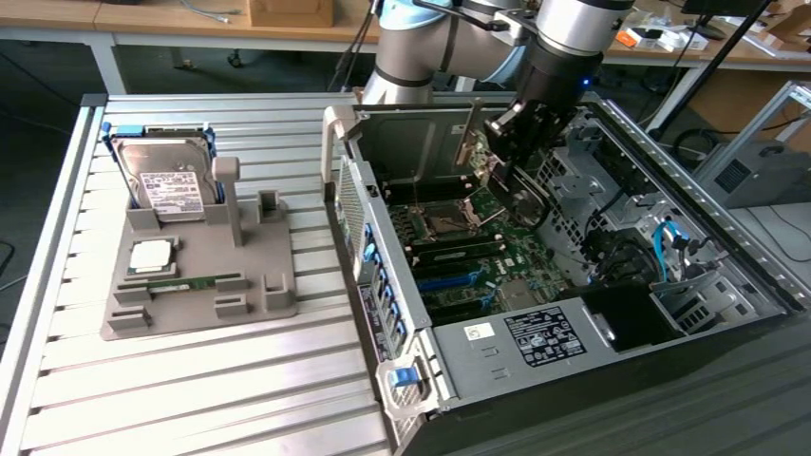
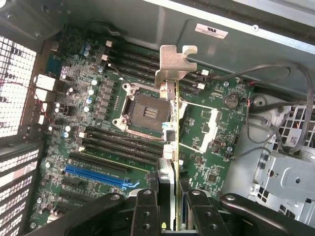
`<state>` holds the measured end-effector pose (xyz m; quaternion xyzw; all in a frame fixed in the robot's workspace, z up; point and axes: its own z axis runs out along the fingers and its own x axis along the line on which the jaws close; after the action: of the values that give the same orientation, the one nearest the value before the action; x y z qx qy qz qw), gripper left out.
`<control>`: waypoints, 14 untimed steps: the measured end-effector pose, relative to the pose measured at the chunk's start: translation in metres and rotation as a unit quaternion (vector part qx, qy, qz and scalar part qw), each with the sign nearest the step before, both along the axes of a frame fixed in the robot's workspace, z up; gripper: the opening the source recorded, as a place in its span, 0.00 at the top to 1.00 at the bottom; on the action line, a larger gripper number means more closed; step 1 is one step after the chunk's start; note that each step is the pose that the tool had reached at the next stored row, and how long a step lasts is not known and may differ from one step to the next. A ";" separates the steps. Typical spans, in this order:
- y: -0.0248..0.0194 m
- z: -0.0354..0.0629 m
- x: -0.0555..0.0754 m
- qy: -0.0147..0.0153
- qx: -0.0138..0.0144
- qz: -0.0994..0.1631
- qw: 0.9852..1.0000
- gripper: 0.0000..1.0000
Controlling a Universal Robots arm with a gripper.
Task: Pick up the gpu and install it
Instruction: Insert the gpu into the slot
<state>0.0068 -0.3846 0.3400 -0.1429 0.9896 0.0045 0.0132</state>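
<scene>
Gripper (image 2: 170, 199) clamped narrow on the gpu (image 2: 171, 123), card held edge-on inside the open computer case (image 1: 507, 375) over the motherboard (image 2: 93, 103), just beside the CPU socket (image 2: 146, 110), metal bracket (image 2: 174, 64) at its far end, cannot tell if it touches the board.

The gpu (image 2: 173, 113) shows a yellow-green edge and a silver-grey bracket; the motherboard (image 2: 194, 125) is green, its long slot (image 2: 96, 175) blue, the pincer (image 2: 172, 196) black.

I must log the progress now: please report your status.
Status: tool shut on gpu; gpu edge-on above motherboard, not seated; no obstacle seen beneath.
</scene>
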 end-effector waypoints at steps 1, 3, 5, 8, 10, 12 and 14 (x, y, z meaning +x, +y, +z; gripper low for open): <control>0.0000 0.0000 0.000 0.000 0.000 0.001 1.000 0.73; 0.0000 0.0000 0.000 0.000 0.000 0.005 1.000 0.73; 0.0000 0.0000 0.000 0.000 0.000 0.009 1.000 0.73; 0.0000 0.0000 0.000 0.000 0.000 0.013 1.000 0.73; 0.0000 0.0000 0.000 0.000 0.000 0.016 1.000 0.73; 0.0000 0.0000 0.000 0.000 0.000 0.019 1.000 0.73; 0.0000 0.0000 0.000 0.000 0.000 0.022 1.000 0.73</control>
<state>0.0067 -0.3846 0.3400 -0.1647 0.9862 0.0048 0.0131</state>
